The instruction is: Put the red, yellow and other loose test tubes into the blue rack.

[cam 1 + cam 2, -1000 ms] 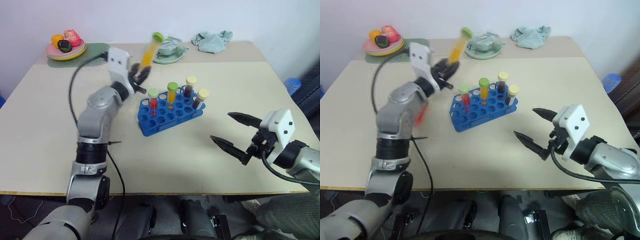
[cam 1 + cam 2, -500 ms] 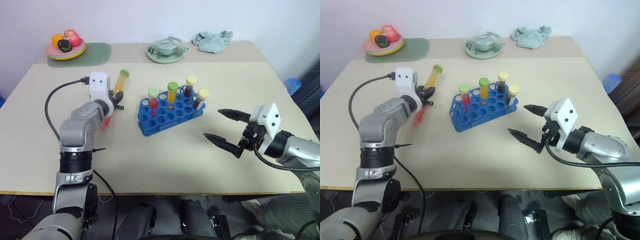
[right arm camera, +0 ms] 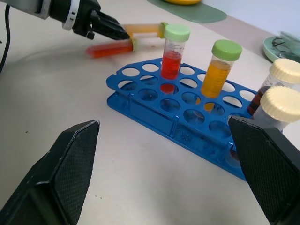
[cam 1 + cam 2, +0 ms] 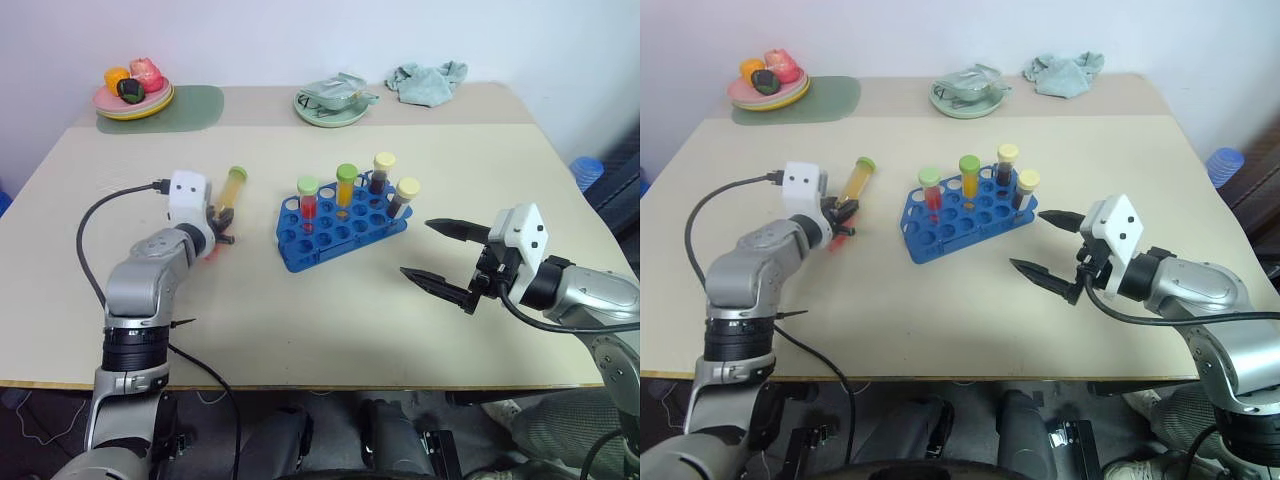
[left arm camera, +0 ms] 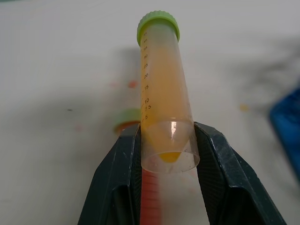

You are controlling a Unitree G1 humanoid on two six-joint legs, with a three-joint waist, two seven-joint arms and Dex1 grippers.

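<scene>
Left hand (image 5: 161, 154): two black textured fingers clamped on the base of a clear graduated plastic tube of yellow liquid (image 5: 161, 93), green ribbed cap pointing away, tilted low over the desk (image 4: 300, 290). A loose red tube (image 3: 110, 48) lies on the desk directly beneath that hand, cap end toward the rack.

Right hand (image 4: 445, 262): tapered fingers spread wide, holding nothing, hovering just off the rack's right end.

Blue plastic rack (image 4: 340, 235): perforated grid, set at an angle mid-desk, carrying four upright capped tubes along its far rows; near rows of holes vacant.

Desk: smooth beige top, broad bare surface along the near edge; plates and a crumpled cloth (image 4: 428, 82) at the far edge.
</scene>
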